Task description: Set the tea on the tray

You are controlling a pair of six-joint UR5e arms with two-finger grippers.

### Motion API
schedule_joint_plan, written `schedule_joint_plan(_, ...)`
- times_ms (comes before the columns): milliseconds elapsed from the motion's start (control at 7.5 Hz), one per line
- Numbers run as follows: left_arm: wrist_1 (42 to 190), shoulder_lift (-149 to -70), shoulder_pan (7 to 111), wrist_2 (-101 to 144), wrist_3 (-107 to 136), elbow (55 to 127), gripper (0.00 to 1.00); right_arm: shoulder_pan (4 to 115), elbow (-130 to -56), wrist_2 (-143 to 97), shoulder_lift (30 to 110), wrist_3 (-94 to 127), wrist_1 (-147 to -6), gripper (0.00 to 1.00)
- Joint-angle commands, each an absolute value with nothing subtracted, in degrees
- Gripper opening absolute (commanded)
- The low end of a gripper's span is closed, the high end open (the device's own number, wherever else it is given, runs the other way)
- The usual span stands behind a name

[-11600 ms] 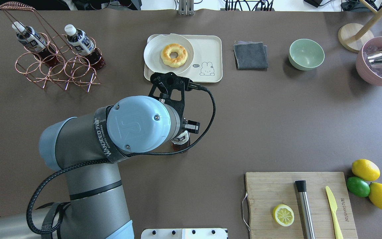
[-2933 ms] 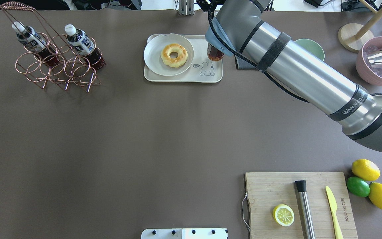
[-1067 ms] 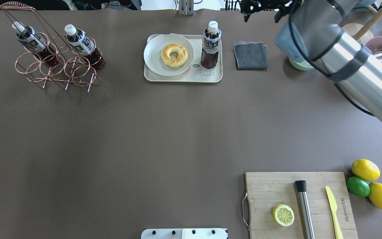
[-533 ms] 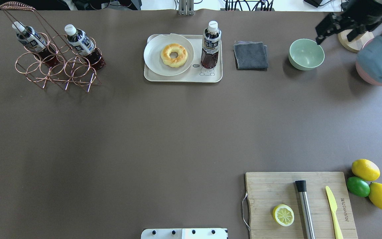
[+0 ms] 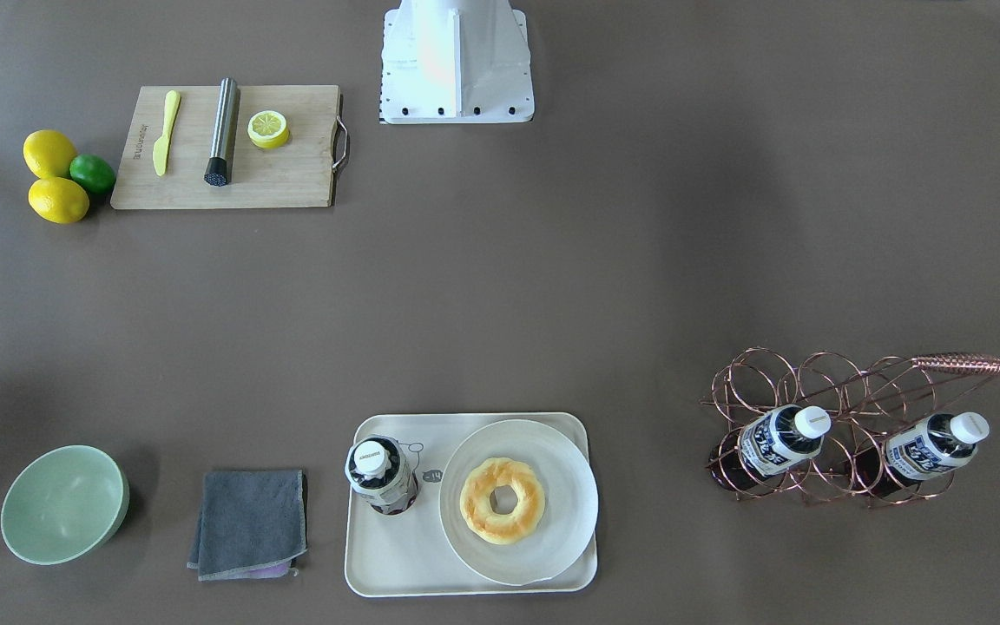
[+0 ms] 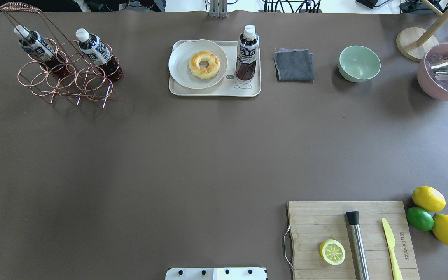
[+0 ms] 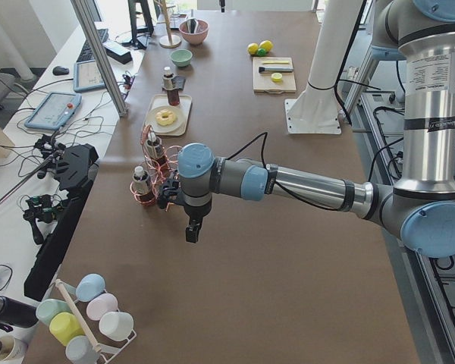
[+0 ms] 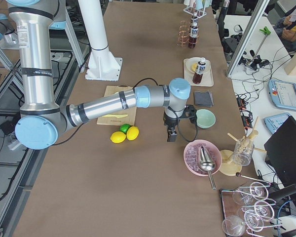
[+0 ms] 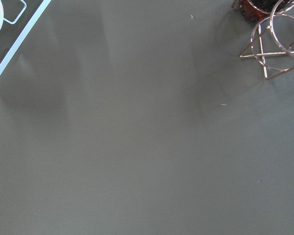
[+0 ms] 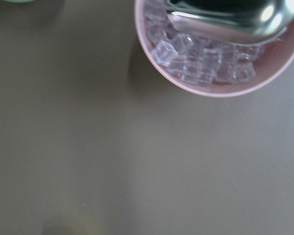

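One tea bottle [image 6: 246,54] stands upright on the right part of the cream tray [image 6: 213,91], over the bear drawing; it also shows in the front-facing view [image 5: 381,476]. Nothing holds it. Two more tea bottles [image 6: 36,46] [image 6: 96,50] lean in the copper wire rack [image 6: 64,81]. Neither gripper shows in the overhead or front-facing views. My left gripper [image 7: 191,231] hangs over the table near the rack, and my right gripper [image 8: 170,136] hangs near the green bowl; I cannot tell whether either is open or shut.
A round plate [image 6: 181,62] with a doughnut [image 6: 204,65] fills the tray's left. A grey cloth [image 6: 294,65], green bowl [image 6: 359,63] and pink bowl of ice [image 6: 443,83] lie to the right. A cutting board [image 6: 317,221] and citrus fruit [image 6: 428,199] are front right.
The right arm, which set the tea on the tray and let go, has drawn back to the right and left the overhead view. The bottle stays upright.
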State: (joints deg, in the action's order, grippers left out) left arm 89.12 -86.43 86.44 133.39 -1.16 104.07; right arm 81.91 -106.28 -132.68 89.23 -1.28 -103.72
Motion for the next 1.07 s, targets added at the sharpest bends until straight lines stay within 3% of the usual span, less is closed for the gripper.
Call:
schedule_joint_plan(0,86.4,-86.4,89.63,133.42,-8.32,101.79,0.97,90.32,-97.59,-134.38,93.43,-17.08,-103.27,1.0)
schedule_joint_plan(933,90.97,-84.81,94.57,133.24,-8.09,102.74,0.97,91.93,-99.49,-133.95,93.6,-16.7,-103.18,1.0)
